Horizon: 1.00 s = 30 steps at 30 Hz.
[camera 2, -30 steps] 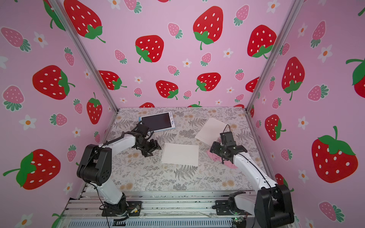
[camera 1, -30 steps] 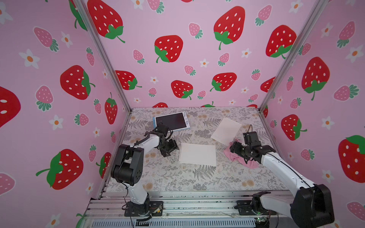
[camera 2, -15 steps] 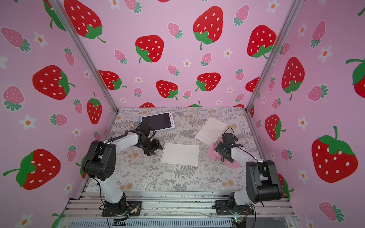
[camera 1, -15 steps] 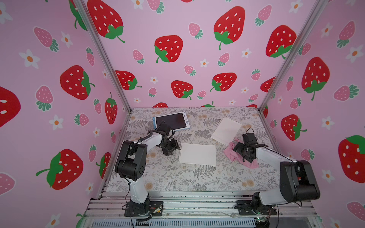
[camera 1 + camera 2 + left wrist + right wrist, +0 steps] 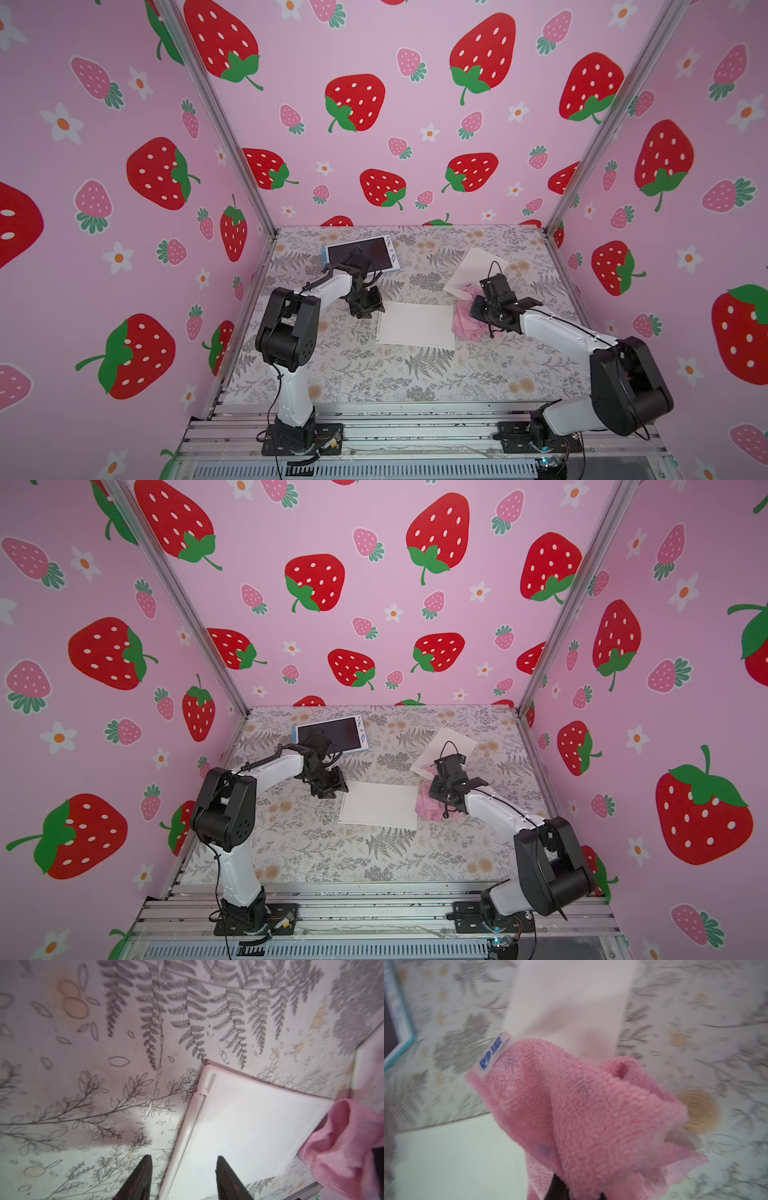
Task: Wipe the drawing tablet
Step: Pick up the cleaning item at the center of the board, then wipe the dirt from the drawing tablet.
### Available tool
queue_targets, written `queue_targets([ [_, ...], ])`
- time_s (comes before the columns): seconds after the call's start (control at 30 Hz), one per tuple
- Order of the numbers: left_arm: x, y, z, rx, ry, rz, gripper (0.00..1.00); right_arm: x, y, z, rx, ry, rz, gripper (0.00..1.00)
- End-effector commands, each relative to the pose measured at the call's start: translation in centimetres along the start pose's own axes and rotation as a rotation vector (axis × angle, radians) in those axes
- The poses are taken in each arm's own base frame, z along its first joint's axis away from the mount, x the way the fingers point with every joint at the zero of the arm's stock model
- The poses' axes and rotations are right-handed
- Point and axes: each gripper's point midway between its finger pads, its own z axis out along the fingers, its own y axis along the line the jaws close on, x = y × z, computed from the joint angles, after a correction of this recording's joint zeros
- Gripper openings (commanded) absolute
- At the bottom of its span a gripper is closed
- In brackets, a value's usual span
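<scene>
Snugly, strawberry walls (image 5: 374,62) enclose the fern-print tabletop (image 5: 374,374) and pink cloth (image 5: 465,322).

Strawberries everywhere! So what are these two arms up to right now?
The right gripper is shut on a crumpled pink cloth, beside one end of a white board lying mid-table. The left gripper, jaws open, is at the board's opposite end. The dark-screened drawing tablet lies at the back of the table, and the cloth is not on it yet.
</scene>
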Motion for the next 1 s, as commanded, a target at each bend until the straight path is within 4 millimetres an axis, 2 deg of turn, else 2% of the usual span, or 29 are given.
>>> queue_targets([
  [0.0,0.9,2.0,0.6,-0.153,0.035,0.043,0.47,-1.1,3.2,-0.2,-0.028,-0.108,-0.129,0.0],
  [0.07,1.0,3.3,0.9,-0.227,0.038,0.032,0.43,-0.4,4.7,0.7,-0.028,-0.092,-0.177,0.0],
  [0.2,1.8,3.5,2.0,-0.22,0.066,0.032,0.42,1.6,8.7,3.2,-0.124,-0.026,-0.223,0.0],
  [0.33,3.0,3.6,3.1,-0.208,0.102,-0.003,0.39,4.1,15.3,4.5,-0.252,0.024,-0.276,0.0],
  [0.4,3.5,3.8,3.4,-0.208,0.107,-0.027,0.38,4.8,17.3,5.1,-0.314,0.046,-0.21,0.0],
  [0.43,3.7,4.0,3.5,-0.213,0.109,-0.043,0.37,4.9,17.4,5.5,-0.314,0.052,-0.171,0.0],
  [0.5,4.0,4.6,3.8,-0.238,0.118,-0.067,0.34,5.0,16.0,6.5,-0.271,0.071,-0.12,0.0],
  [0.6,4.4,5.2,3.9,-0.271,0.128,-0.096,0.32,4.7,10.7,7.5,-0.171,0.084,-0.076,0.0],
  [0.67,4.5,5.4,3.9,-0.277,0.127,-0.106,0.3,4.2,6.6,7.2,-0.106,0.085,-0.07,0.0],
  [0.73,4.6,5.3,3.9,-0.272,0.129,-0.112,0.28,3.6,4.9,6.3,-0.092,0.061,-0.121,0.0],
  [0.8,4.6,5.2,4.0,-0.269,0.13,-0.115,0.27,3.7,6.2,5.6,-0.16,0.065,-0.159,0.0],
  [0.83,4.7,5.0,4.1,-0.263,0.132,-0.116,0.27,4.1,7.6,5.5,-0.212,0.076,-0.161,0.0],
  [0.97,4.9,5.1,4.4,-0.261,0.141,-0.126,0.27,6.4,16.0,5.4,-0.394,0.138,-0.19,0.0],
])
